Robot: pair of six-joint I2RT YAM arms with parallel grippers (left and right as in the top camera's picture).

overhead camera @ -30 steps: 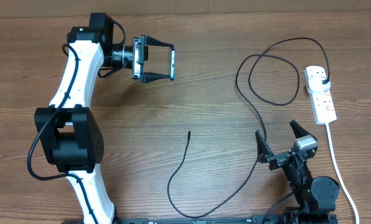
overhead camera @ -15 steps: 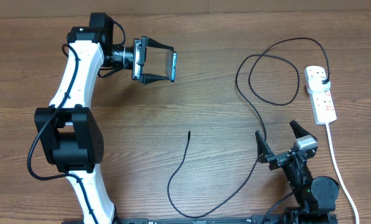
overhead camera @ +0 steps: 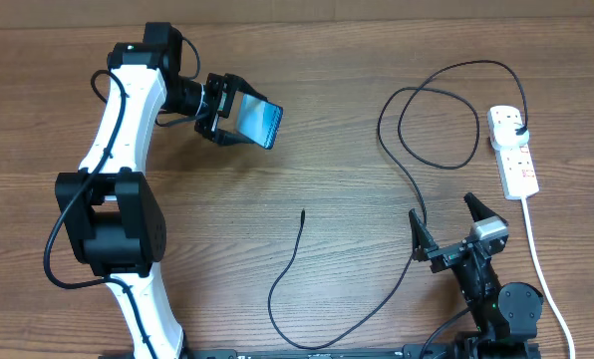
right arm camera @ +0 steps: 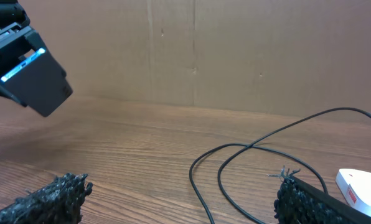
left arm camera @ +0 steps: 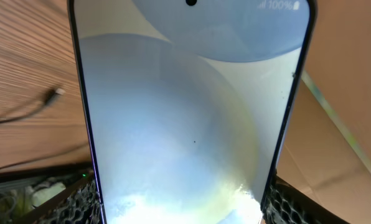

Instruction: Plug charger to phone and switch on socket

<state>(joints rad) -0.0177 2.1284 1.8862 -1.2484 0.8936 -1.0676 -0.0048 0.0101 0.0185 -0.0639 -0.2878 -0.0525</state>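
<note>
My left gripper point(overhead camera: 239, 122) is shut on the phone point(overhead camera: 257, 122) and holds it above the table at the upper left, tilted, its blue screen showing. The phone's screen point(left arm camera: 185, 118) fills the left wrist view between the fingers. The charger cable point(overhead camera: 397, 150) loops across the table; its connector tip point(overhead camera: 304, 212) lies mid-table and its black plug point(overhead camera: 517, 124) sits in the white socket strip point(overhead camera: 513, 152) at the right. My right gripper point(overhead camera: 446, 234) is open and empty at the lower right. From the right wrist view the phone point(right arm camera: 33, 78) shows at the far left, and the cable point(right arm camera: 235, 168) ahead.
The socket's white cord point(overhead camera: 541, 274) runs down the right edge toward the front. A cardboard wall point(right arm camera: 235, 50) stands behind the table. The connector tip also shows in the left wrist view point(left arm camera: 53, 93).
My left gripper has rotated the phone, so its screen now tilts up toward the overhead camera instead of standing edge-on. The right arm has not moved.
</note>
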